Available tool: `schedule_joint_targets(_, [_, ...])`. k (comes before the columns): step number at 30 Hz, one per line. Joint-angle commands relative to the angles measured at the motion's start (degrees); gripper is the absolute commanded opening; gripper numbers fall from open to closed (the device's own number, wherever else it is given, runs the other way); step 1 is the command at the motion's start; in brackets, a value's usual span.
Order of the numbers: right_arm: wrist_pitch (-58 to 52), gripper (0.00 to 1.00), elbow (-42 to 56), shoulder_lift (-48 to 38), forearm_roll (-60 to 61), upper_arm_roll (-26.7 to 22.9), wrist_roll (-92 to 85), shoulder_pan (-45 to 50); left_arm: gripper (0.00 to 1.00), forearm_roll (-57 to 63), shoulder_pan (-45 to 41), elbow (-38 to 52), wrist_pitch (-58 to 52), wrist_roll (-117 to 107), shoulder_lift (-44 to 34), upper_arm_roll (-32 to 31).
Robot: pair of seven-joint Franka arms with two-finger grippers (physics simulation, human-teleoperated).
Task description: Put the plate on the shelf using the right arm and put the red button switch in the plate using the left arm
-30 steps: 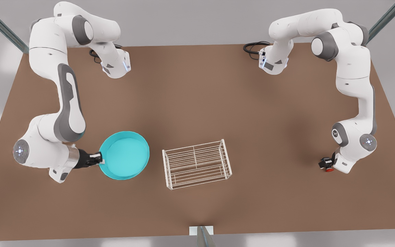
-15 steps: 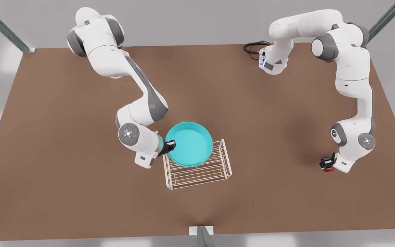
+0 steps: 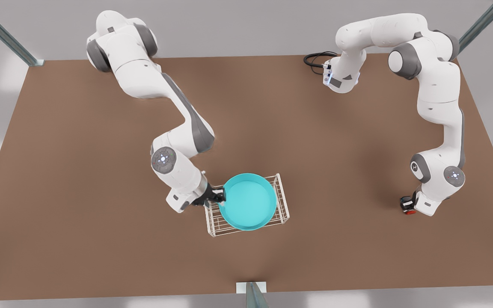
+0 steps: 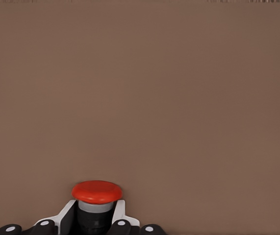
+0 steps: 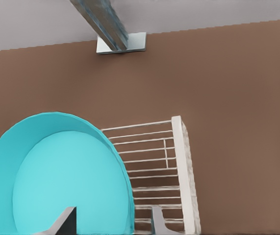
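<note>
Open around the rim of the level plate (image 3: 248,201) on the shelf (image 3: 283,205), right hand (image 3: 221,197); left hand (image 3: 407,205) grips the upright red button switch (image 4: 96,192).

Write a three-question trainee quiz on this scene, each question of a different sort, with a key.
1. True or false: the plate is on the shelf.
2. The right gripper is open around the plate's: A) rim B) centre.
3. Fill in: the left gripper holds the red ___.

Key: 1 true; 2 A; 3 button.
</note>
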Motion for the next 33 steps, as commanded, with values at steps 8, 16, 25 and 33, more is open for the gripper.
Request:
schedule_joint_targets(8, [-38.43,1.0,-9.49,-24.17,-11.63,1.46,-27.61,-19.73,0.47,-0.52,-0.44,-0.02,-5.31,-2.15,-5.03,-0.53])
schedule_joint_targets(16, [-45.29,1.0,-3.52,-23.2,-19.63,0.93,-19.09,-14.99,0.47,-0.52,-13.62,1.48,-22.45,-28.86,-14.44,-1.49])
schedule_joint_targets(25, [-46.35,1.0,-2.2,-22.94,-14.88,1.2,-19.09,-19.12,0.47,-0.7,-24.26,12.29,-37.14,-55.67,-16.02,-5.1])
schedule_joint_targets(33, [-46.35,1.0,-2.2,-23.03,-14.88,0.84,-19.17,-19.21,0.47,-0.61,-28.74,19.85,-25.37,-85.82,-13.3,-14.06])
